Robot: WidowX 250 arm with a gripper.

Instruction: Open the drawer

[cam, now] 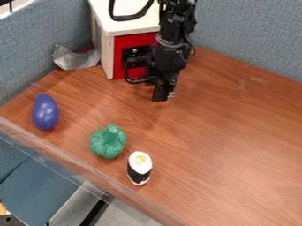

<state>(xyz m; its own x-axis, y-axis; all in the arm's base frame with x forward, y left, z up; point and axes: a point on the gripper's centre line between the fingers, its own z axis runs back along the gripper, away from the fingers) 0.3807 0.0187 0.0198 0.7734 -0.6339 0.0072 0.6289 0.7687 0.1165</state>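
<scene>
The black gripper [163, 96] hangs low over the brown table, in front of and to the right of a small white box-like cabinet. The cabinet has a red drawer front [135, 40] with a black panel [134, 54] on it. Flush with the cabinet as far as it shows, the drawer front is partly covered on its right side by the arm. Whether the gripper touches the drawer cannot be told.
On the table [230, 145] are a blue egg-shaped object [45, 111], a green bumpy toy vegetable [108, 141] and a black-and-white sushi-like toy [139, 168]. Crumpled grey material [77, 58] lies left of the cabinet. Blue-grey partitions [254, 35] stand behind and left.
</scene>
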